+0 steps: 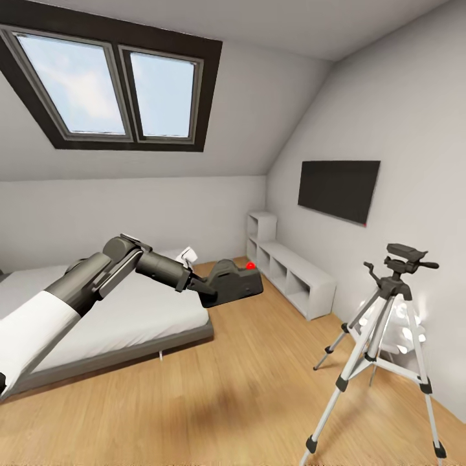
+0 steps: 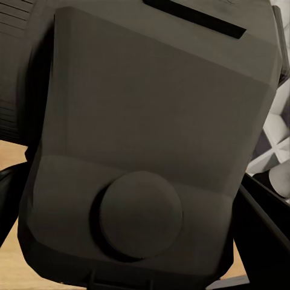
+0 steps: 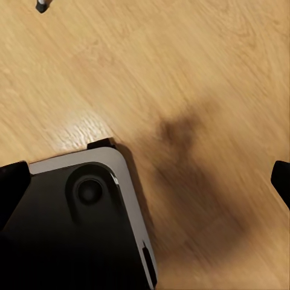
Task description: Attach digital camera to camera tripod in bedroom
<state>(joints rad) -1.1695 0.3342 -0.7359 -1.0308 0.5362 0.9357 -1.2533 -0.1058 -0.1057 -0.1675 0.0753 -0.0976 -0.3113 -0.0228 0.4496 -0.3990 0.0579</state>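
The left gripper (image 1: 210,289) is clamped on the digital camera (image 1: 236,280) (red button up), well apart from the camera tripod (image 1: 386,336); right fingers (image 3: 281,179) seemingly spread.

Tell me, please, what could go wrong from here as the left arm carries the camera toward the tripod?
The digital camera sits at the very tip of the left gripper on an outstretched arm, so it might slip on the way. The camera tripod stands on thin splayed legs, so a hard or off-centre push on its head could tip it. The white lamp behind it may get knocked.
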